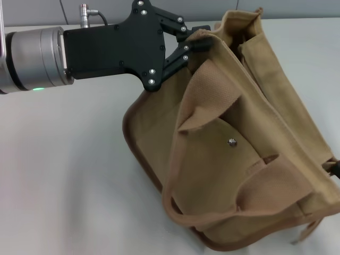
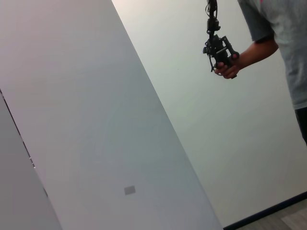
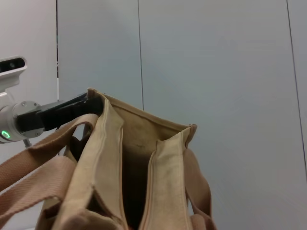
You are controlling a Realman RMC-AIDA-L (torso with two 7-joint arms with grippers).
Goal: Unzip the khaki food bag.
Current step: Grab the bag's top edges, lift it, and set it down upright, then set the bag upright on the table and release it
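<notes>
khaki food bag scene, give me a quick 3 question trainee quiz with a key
1. True or false: the left end effector is at a top corner of the khaki food bag.
2. Multiple choice: in the right wrist view, the bag's top opening looks A) gaping open, B) zipped flat, C) covered by a lid.
3. Fill in: the metal snap sits on the bag's front ____.

Key: 1 true; 2 A; 3 pocket.
</notes>
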